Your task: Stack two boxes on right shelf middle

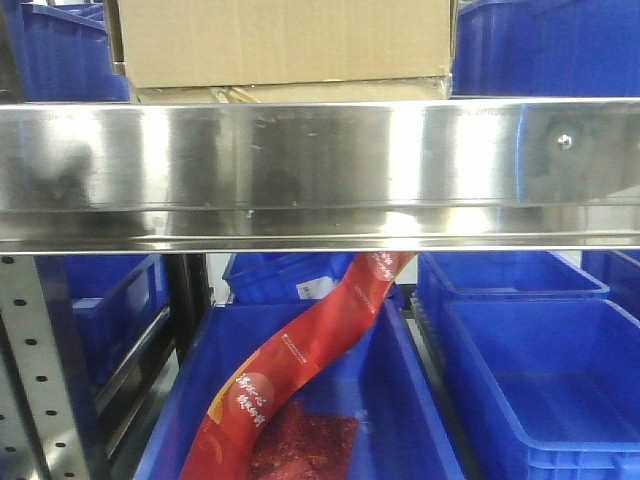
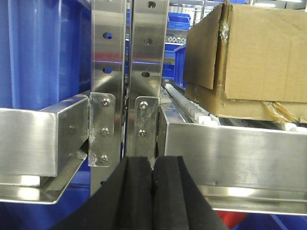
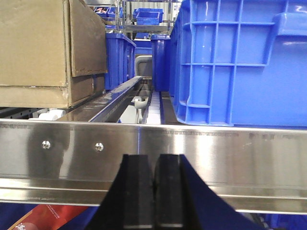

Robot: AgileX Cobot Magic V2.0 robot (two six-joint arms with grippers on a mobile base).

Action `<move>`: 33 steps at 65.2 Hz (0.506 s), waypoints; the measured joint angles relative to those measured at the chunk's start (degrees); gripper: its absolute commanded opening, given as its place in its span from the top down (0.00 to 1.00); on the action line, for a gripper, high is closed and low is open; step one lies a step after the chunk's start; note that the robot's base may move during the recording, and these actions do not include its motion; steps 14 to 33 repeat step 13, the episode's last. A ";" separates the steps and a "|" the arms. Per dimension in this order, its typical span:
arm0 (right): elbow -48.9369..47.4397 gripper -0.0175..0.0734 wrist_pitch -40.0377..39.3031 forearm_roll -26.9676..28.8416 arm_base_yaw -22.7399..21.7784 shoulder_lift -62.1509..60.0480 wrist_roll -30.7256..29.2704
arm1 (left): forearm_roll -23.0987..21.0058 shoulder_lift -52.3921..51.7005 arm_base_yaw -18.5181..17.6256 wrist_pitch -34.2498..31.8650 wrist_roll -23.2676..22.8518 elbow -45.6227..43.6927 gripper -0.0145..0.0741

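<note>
Steel shelf bears stacked boxes between blue bins.

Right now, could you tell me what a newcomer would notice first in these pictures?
The mirror-bright steel front rail of the shelf spans the front view, with tan cardboard boxes stacked just above it. Below, a red printed strip slants into a blue bin. Blue bins flank the boxes.

The left gripper and the right gripper each have two thick matte black fingers with flat pads.
</note>
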 measured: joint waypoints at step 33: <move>0.00 0.99 0.00 0.00 0.00 0.00 0.00 | 0.00 0.00 0.00 0.00 0.00 0.00 0.94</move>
